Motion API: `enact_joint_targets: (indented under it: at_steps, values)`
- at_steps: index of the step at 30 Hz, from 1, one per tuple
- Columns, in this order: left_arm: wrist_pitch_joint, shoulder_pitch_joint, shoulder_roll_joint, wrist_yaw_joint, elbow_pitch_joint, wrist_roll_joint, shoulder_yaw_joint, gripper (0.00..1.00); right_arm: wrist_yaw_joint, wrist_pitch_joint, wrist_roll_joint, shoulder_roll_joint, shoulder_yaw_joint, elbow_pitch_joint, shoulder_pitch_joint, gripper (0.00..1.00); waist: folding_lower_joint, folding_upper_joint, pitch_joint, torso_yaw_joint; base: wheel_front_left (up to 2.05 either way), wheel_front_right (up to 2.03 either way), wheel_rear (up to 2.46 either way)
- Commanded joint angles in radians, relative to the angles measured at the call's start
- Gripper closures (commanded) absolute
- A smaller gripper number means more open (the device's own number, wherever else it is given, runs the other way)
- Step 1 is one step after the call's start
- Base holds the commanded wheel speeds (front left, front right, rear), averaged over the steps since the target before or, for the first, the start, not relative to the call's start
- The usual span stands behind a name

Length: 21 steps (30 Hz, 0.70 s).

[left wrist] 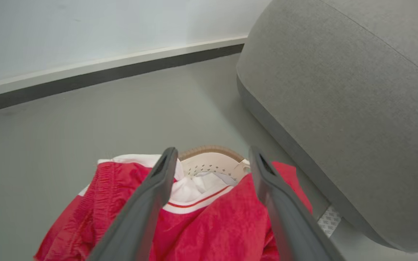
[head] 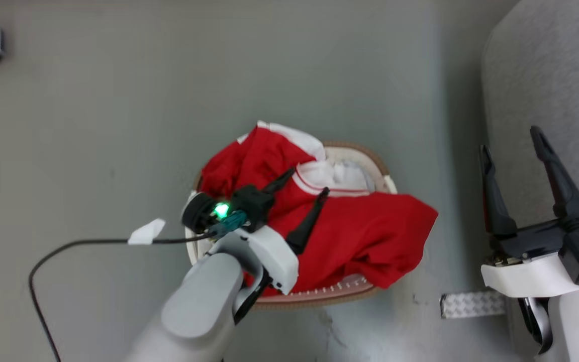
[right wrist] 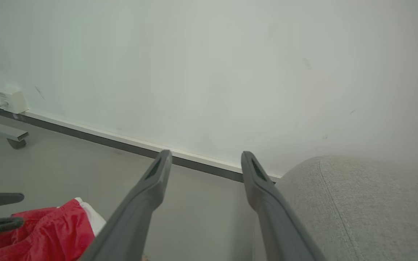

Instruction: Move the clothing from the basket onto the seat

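The clothing (head: 365, 236) is recorded as bright red with white panels; a thin red stripe is noted on one white band. The basket (left wrist: 212, 167) is cream-white, dotted with small round perforations, and brown-rimmed. The seat (head: 546, 90) is grey, woven. The floor (head: 118, 125) is plain grey-green.

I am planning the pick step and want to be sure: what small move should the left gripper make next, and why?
Probably lower the left gripper a little further into the clothing, so that a fold comes between its fingers. It is open over the red heap and holds nothing, and the heap is still piled in the basket, spilling over its rim.
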Motion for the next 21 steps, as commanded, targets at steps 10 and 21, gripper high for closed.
enact_joint_targets:
  at_steps: [10,21]
  values:
    - [0.001,-0.180,0.006,-0.002,0.208,-0.152,-0.263,0.00,-0.002,0.000,-0.031,-0.009,0.003,-0.064,-0.059,0.00,-0.0004,0.0000,0.235,-0.003,0.00,0.00,0.00]
    - [0.015,-0.324,0.028,-0.002,0.345,-0.268,-0.478,0.00,-0.002,0.000,-0.025,0.007,-0.014,-0.118,-0.055,0.00,-0.0004,0.0000,0.363,-0.045,0.00,0.00,0.00]
